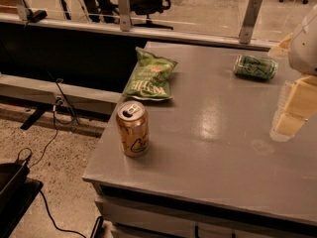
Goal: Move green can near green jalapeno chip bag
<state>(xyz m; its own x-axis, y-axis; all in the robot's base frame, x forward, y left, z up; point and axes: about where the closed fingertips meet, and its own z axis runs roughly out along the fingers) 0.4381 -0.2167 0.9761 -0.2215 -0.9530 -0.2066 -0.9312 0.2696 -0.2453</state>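
The green can [255,67] lies on its side on the grey table [218,148], at the far right. The green jalapeno chip bag [150,76] lies flat at the table's far left corner, well to the left of the can. My gripper [291,114] shows at the right edge of the view as pale yellowish blocks, above the table and in front of the green can, touching neither object.
A gold-orange can [132,128] with black script stands upright near the table's front left edge. A glass partition with metal posts [249,20] runs behind the table. Cables [54,128] and a dark box [12,182] lie on the floor at the left.
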